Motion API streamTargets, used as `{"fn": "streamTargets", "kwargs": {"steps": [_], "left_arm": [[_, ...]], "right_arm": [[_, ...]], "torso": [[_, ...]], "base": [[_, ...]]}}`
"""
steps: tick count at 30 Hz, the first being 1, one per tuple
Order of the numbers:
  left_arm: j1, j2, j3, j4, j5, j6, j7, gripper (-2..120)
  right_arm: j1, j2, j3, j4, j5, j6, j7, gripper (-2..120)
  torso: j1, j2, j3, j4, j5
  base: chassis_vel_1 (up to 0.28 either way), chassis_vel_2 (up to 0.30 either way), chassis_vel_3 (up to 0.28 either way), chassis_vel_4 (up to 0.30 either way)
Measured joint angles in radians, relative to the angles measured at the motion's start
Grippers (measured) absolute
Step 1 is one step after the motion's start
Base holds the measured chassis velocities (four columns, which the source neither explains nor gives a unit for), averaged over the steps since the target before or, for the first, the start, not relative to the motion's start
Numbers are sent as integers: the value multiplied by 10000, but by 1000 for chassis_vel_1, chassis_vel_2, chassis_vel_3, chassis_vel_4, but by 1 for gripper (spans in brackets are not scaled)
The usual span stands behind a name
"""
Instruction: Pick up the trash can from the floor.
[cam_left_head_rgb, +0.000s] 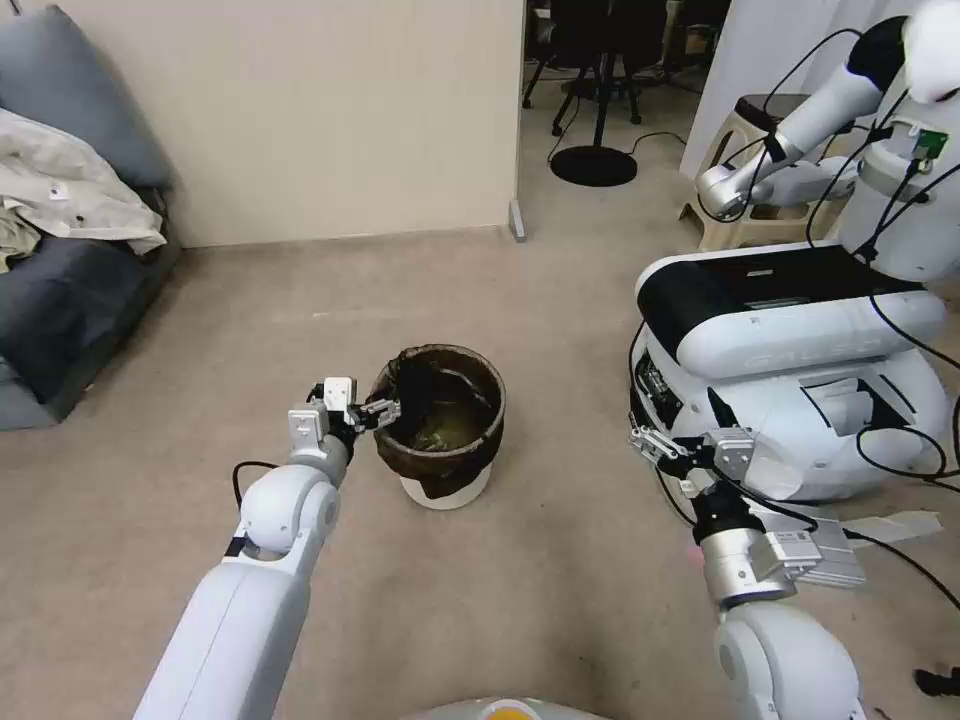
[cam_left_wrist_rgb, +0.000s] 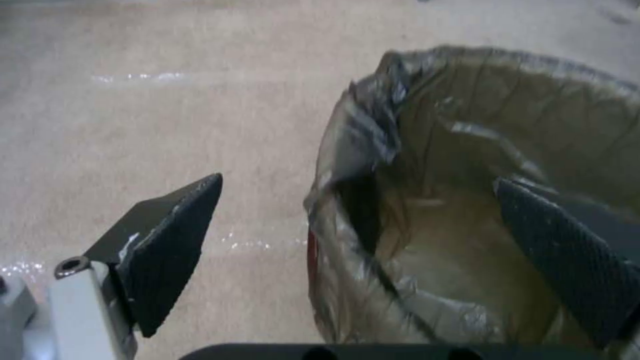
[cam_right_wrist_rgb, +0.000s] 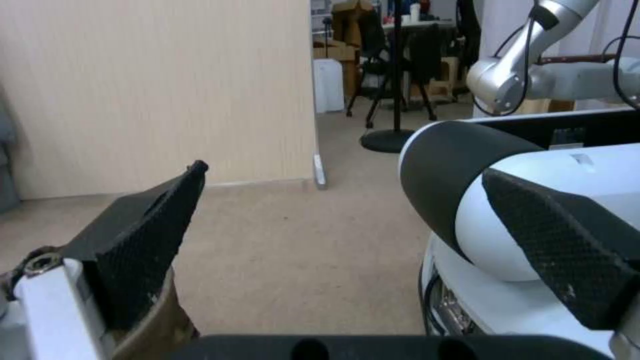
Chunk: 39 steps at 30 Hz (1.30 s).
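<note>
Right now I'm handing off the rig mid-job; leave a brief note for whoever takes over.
Left gripper: open, straddling the near rim of the trash can, one finger inside the bag, the other outside.
Right gripper: open, empty, idle off to the right beside another robot's base.
Trash can stands upright on the floor.
Done: approach and rim alignment.
Left: close on the rim, lift.

Grey sofa with crumpled cloth; second white robot on the right
</note>
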<state>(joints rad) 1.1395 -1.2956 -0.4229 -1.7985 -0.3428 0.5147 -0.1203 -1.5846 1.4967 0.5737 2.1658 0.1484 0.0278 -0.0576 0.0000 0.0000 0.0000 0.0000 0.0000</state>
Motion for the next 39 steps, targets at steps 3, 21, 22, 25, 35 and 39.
{"fn": "streamTargets", "kwargs": {"steps": [3, 21, 22, 25, 35, 39], "left_arm": [[-6, -13, 31, 121, 50, 8, 0, 100], [-730, -98, 594, 682, -394, 789, -299, 98], [-801, -103, 634, 714, -438, 889, -354, 98], [-976, -113, 715, 825, -529, 1068, -462, 98], [-1677, -217, 1022, 1508, -809, 1536, -792, 98], [-1818, -266, 1114, 1737, -811, 1575, -840, 98]], "right_arm": [[-1, -4, -4, 1, 1, 0, 3, 100], [-1, -70, 26, 50, 52, -73, 28, 100], [6, -71, 28, 50, 57, -76, 29, 100], [24, -77, 30, 45, 63, -78, 30, 100], [121, -105, 63, -90, 114, -90, 51, 100], [144, -123, 89, -128, 139, -91, 63, 100]], "torso": [[0, 0, 0, 0, 0], [0, 0, 0, 0, 0], [0, 0, 0, 0, 0], [0, 0, 0, 0, 0], [0, 0, 0, -1, 0], [0, 0, 0, 0, 0]], "base": [[0, 0, 0, 0], [0, 0, 0, 0], [0, 0, 0, 0], [0, 0, 0, 0], [0, 0, 0, 0], [0, 0, 0, 0]]}}
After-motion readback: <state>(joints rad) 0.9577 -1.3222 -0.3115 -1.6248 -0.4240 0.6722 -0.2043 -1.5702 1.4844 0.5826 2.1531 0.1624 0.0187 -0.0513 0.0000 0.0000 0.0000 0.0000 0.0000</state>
